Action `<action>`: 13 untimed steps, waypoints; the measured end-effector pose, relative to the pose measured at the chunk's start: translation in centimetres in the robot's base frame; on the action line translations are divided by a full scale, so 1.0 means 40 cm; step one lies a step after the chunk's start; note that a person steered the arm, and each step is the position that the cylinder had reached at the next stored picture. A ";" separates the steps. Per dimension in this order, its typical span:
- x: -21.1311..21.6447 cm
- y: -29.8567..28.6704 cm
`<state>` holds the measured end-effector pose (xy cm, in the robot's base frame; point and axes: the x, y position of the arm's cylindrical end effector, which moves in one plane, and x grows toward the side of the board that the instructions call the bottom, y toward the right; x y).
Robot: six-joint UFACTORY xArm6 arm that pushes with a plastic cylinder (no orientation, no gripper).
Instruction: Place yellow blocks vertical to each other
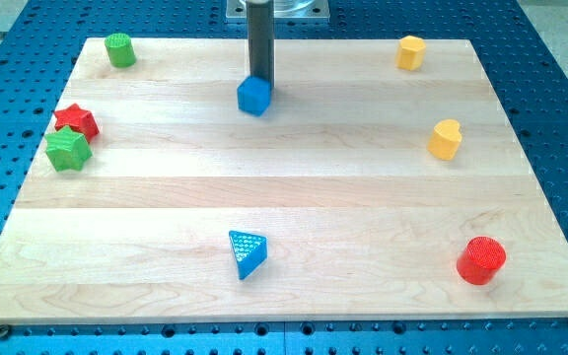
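Two yellow blocks lie at the view's right: a yellow block (411,52) near the top right corner, and a yellow heart-shaped block (445,139) below it and slightly further right. My tip (260,79) is at the top centre, touching the upper edge of a blue cube (253,96). The tip is far to the left of both yellow blocks.
A green cylinder (119,49) sits at the top left. A red star (76,120) and a green star (67,150) touch at the left edge. A blue triangle (247,252) lies at the bottom centre. A red cylinder (481,260) is at the bottom right.
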<state>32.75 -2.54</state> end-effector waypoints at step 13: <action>0.264 0.493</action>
<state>43.31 17.18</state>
